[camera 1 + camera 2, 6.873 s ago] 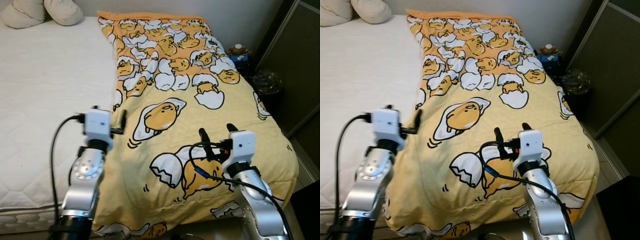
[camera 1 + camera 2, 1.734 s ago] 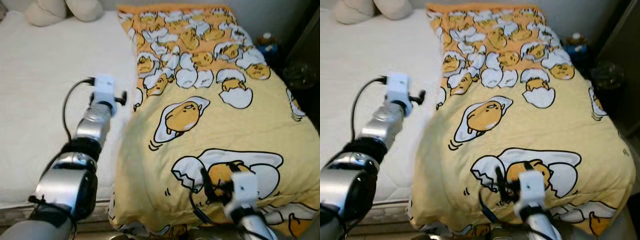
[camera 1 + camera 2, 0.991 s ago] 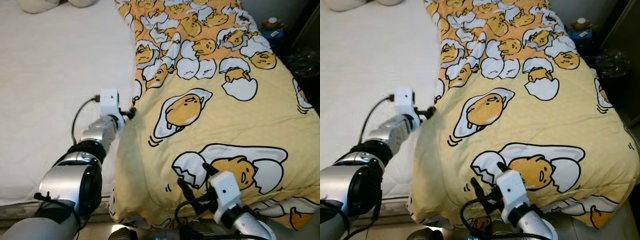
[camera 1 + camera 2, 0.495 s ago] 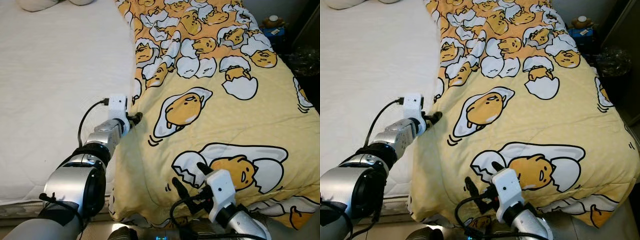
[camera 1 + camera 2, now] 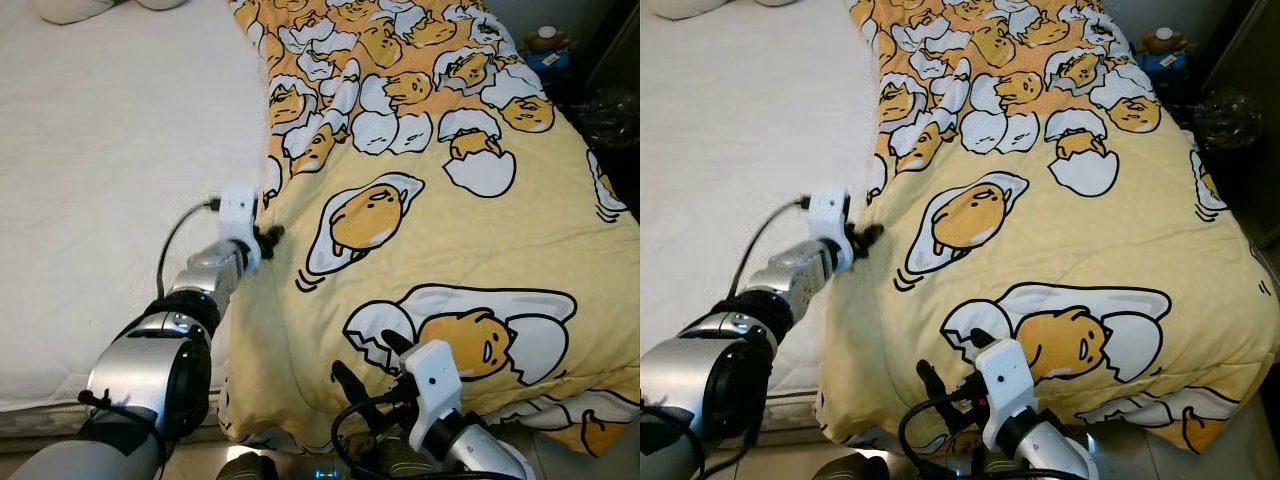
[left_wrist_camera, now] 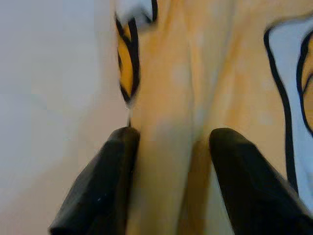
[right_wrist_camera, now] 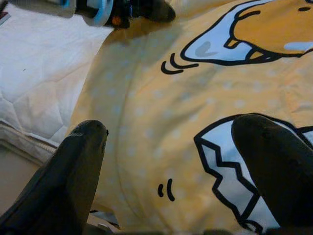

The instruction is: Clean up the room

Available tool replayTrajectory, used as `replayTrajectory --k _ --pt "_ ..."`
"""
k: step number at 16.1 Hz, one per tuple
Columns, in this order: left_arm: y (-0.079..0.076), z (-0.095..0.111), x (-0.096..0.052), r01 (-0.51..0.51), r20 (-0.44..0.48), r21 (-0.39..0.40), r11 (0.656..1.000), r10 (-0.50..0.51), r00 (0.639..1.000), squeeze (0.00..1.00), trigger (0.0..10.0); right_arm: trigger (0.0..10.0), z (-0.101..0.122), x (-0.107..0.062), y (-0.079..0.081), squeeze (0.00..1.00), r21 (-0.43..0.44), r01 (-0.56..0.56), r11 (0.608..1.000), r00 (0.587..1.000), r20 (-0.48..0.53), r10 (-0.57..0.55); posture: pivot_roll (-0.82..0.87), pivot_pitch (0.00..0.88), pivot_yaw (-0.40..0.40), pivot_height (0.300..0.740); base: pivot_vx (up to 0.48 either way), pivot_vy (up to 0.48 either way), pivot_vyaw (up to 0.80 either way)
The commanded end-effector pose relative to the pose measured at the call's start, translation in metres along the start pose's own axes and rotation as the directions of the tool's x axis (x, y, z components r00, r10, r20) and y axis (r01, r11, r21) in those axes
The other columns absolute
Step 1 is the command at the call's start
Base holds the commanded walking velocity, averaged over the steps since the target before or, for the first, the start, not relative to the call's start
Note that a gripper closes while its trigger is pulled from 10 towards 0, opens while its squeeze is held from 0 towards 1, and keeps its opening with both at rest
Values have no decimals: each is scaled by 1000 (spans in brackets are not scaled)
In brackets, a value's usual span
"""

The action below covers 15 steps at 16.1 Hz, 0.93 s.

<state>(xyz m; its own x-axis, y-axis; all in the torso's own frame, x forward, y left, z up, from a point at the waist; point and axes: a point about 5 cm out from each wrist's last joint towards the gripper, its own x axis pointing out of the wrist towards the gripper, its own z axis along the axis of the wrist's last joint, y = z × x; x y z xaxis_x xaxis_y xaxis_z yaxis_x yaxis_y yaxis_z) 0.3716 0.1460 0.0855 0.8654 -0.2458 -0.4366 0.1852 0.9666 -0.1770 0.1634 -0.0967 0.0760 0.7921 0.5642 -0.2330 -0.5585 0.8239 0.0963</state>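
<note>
A yellow blanket (image 5: 440, 200) printed with egg characters covers the right half of the bed. The bare white mattress (image 5: 110, 150) lies to its left. My left gripper (image 5: 266, 239) reaches out to the blanket's left edge, about halfway up the bed. In the left wrist view its black fingers (image 6: 102, 181) are open around a raised fold of yellow blanket (image 6: 166, 161). My right gripper (image 5: 366, 361) hovers low over the blanket's near end, open. Between its spread fingers (image 7: 78, 166) I see the blanket (image 7: 161, 132), untouched.
Pale pillows (image 5: 60, 8) lie at the head of the bed, far left. Beside the bed on the right are a small toy on a blue box (image 5: 546, 48) and a dark crumpled bag (image 5: 612, 104). The mattress's near edge (image 5: 40, 415) drops to the floor.
My left gripper has slid right onto the blanket's edge and its fingers are now open around a fold. My right gripper has sunk lower and slightly left over the blanket's near end.
</note>
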Motion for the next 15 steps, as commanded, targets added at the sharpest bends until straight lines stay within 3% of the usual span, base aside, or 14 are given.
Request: replayTrajectory --k 1,8,11,15 --pt "-1 -14 -1 24 -61 -52 998 -27 998 0 0 10000 1 -2 4 0 11 -2 1000 1000 -7 2 -182 187 72 740 0 0 0" --pt "-6 -16 0 57 -72 -110 992 -65 995 0 0 10000 -4 -5 14 0 47 -2 999 1000 -26 3 -177 217 81 740 0 0 0" --pt "-6 6 1 64 51 -81 995 -60 997 0 0 10000 -5 -6 14 0 53 7 999 1000 -29 -5 -170 217 84 740 0 0 0" --pt "-11 23 1 101 152 -100 990 -86 985 0 0 10000 -4 -2 14 0 61 6 998 1000 -24 -5 -159 213 78 740 0 0 0"
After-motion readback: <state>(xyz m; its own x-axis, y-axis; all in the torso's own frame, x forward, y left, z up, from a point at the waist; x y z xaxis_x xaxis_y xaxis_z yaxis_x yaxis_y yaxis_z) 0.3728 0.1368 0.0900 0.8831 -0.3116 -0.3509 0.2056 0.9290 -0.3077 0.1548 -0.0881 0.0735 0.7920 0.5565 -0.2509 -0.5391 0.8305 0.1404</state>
